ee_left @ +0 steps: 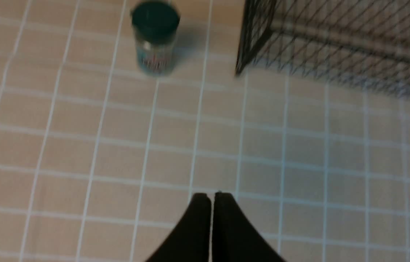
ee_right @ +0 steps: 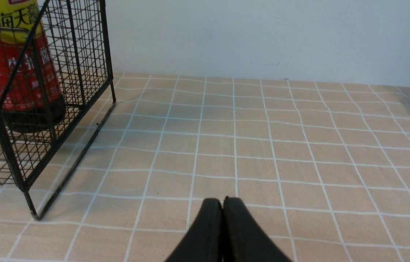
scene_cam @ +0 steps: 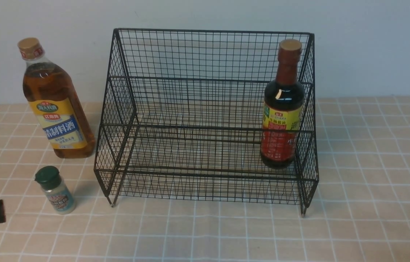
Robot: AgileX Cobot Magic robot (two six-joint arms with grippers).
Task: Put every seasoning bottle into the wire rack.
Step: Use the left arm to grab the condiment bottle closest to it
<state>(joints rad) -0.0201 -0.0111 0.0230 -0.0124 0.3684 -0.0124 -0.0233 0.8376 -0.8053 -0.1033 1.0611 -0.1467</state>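
Dark sauce bottle (scene_cam: 282, 120): upright inside the wire rack (scene_cam: 197, 58), on the lower tier at its right end, close to the right side wall.
Amber-liquid bottle (scene_cam: 56, 109): upright on the checked tablecloth (scene_cam: 372, 163), outside the rack, just beside its left side.
Green-capped shaker (scene_cam: 55, 191): upright on the cloth in front of the amber bottle, near the rack's front left corner (blurred in the left wrist view).
Left gripper (ee_left: 212, 198): fingers pressed together, pinching nothing, over bare cloth, apart from the shaker.
Right gripper (ee_right: 223, 202): fingers pressed together, empty, over cloth to the right of the rack.
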